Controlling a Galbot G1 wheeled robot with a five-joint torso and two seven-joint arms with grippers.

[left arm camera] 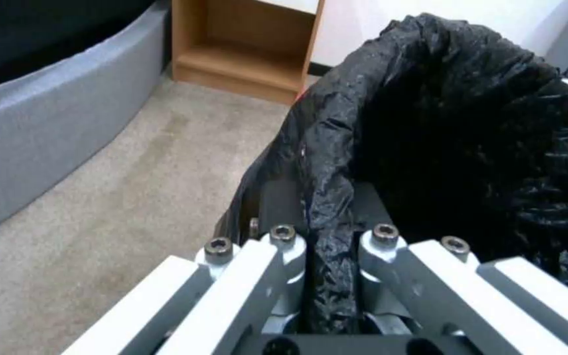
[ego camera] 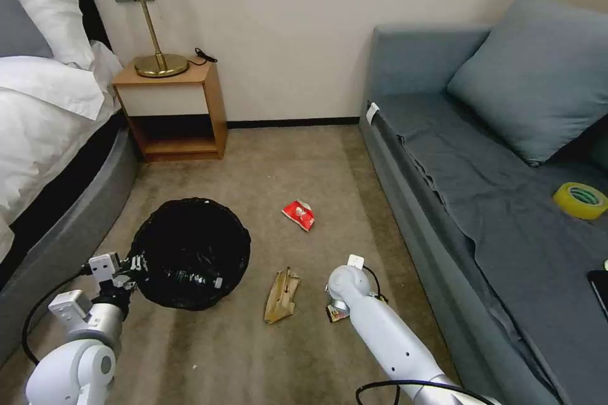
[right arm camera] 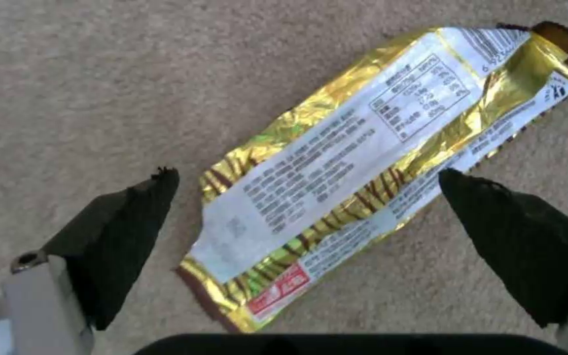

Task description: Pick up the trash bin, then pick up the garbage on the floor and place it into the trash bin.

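Note:
The trash bin (ego camera: 190,247), lined with a crinkled black bag, is at the left over the carpet. My left gripper (ego camera: 135,264) (left arm camera: 327,236) is shut on its bag-covered rim (left arm camera: 329,197). Inside the bin lies a clear bottle (ego camera: 193,278) with a green label. My right gripper (right arm camera: 307,177) is open just above the flat gold-yellow wrapper (right arm camera: 363,162) (ego camera: 334,313), one finger on each side of it. A crumpled brown paper bag (ego camera: 282,295) lies between the bin and my right arm. Farther away lies a red-and-white packet (ego camera: 299,214).
A grey sofa (ego camera: 443,171) runs along the right, with a yellow tape roll (ego camera: 580,200) and a black phone (ego camera: 598,291) on it. The bed (ego camera: 57,158) borders the left. A wooden nightstand (ego camera: 174,111) with a brass lamp stands against the far wall.

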